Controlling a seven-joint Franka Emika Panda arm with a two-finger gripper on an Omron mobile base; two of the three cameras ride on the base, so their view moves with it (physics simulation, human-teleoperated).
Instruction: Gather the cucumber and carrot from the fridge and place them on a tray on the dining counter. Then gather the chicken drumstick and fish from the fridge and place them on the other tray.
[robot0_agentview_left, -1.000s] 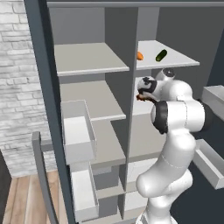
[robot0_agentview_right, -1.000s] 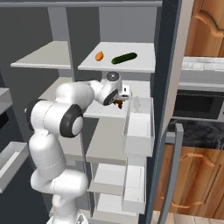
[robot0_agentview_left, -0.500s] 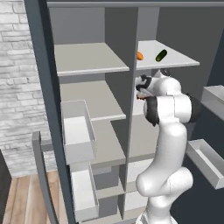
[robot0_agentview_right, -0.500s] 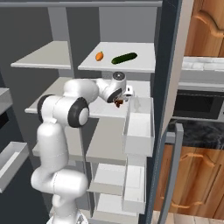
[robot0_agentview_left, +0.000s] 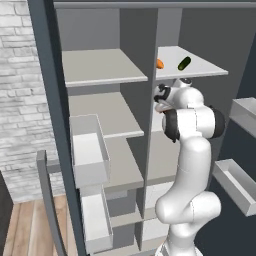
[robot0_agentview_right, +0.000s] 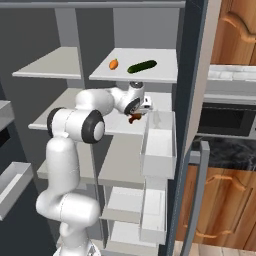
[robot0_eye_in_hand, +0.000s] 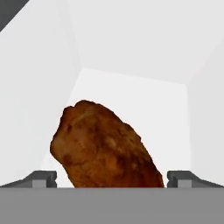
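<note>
with its fingers spread wide, the end effector (robot0_eye_in_hand: 111, 178) brackets the chicken drumstick (robot0_eye_in_hand: 105, 146), gripping nothing.

A microwave (robot0_agentview_right: 220, 120) sits beside wooden cabinets (robot0_agentview_right: 235, 30).

A: The brown, rough-skinned chicken drumstick (robot0_eye_in_hand: 103, 146) has its lower end cut off at the bottom of the hand view.

B: In the left base view the white arm hides it. The small orange carrot (robot0_agentview_left: 160, 64) is half behind the grey fridge divider (robot0_agentview_left: 151, 100) there.
</note>
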